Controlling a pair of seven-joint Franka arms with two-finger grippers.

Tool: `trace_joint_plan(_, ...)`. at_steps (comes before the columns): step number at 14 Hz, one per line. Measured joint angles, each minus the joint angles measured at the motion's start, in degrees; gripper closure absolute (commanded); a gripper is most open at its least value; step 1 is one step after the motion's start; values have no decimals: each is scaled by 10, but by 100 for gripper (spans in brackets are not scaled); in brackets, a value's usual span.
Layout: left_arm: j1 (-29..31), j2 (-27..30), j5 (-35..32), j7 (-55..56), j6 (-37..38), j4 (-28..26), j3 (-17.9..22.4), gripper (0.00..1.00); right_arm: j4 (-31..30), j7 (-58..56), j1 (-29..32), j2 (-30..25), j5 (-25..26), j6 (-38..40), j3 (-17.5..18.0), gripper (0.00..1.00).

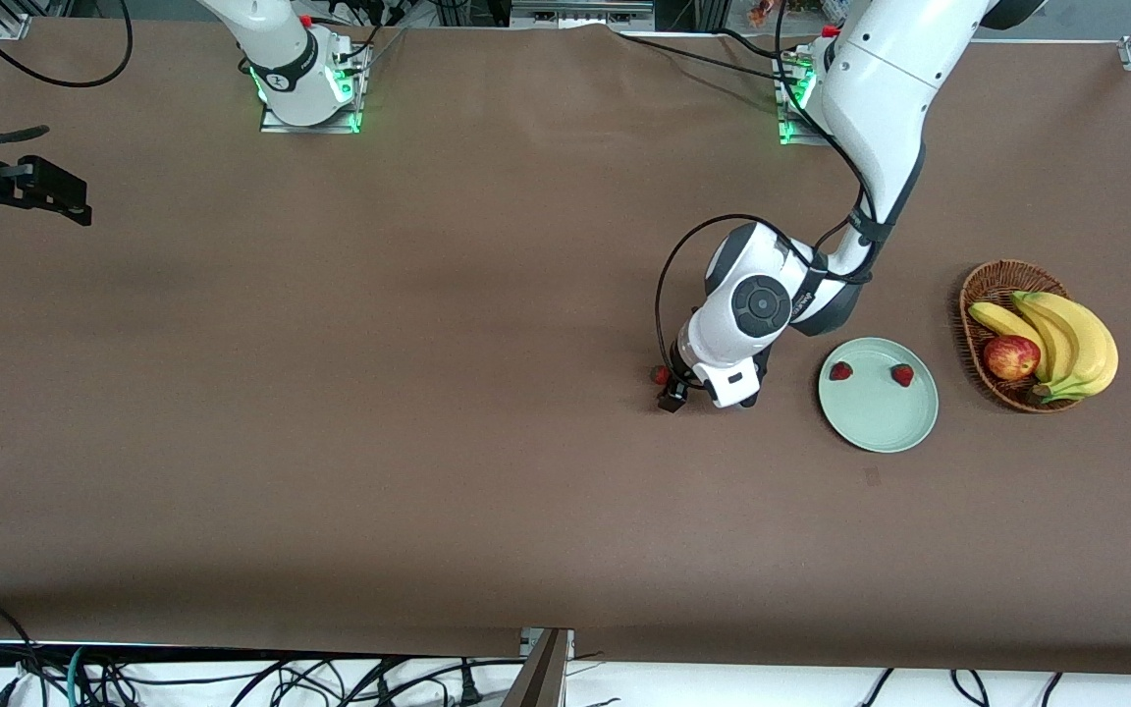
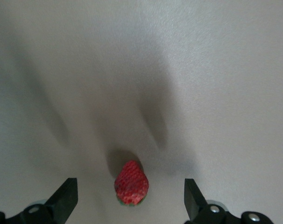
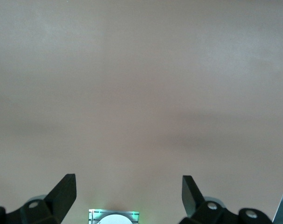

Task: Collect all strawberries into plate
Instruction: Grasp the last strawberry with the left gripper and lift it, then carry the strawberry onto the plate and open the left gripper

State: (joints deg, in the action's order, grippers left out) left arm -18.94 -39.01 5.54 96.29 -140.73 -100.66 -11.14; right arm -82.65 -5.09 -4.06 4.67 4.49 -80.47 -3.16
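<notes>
While the left gripper (image 2: 127,198) hangs spread around the last strawberry (image 2: 131,183), an off-centre closing could roll it away from the plate (image 1: 878,395); the right gripper (image 3: 127,196) waits, spread.

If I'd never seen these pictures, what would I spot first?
Probably the left gripper, low over the brown table with its fingers spread around the last loose strawberry. Next, the mint plate beside it, holding two strawberries, and the basket of bananas.
</notes>
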Motion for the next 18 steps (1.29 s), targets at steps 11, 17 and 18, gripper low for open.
trace_joint_plan(11, -8, -16, 0, 37, 10, 7, 3, 100, 0, 0, 2, 10, 3, -1, -1, 0)
trace_joint_plan(17, 49, 25, -6, -8, 106, 18, 10, 100, 0, 0, 2, 10, 2, -2, -1, 0)
trace_joint_plan(18, 63, 33, -6, -52, 130, 19, 11, 100, 0, 0, 2, 10, 2, -2, 0, 0)
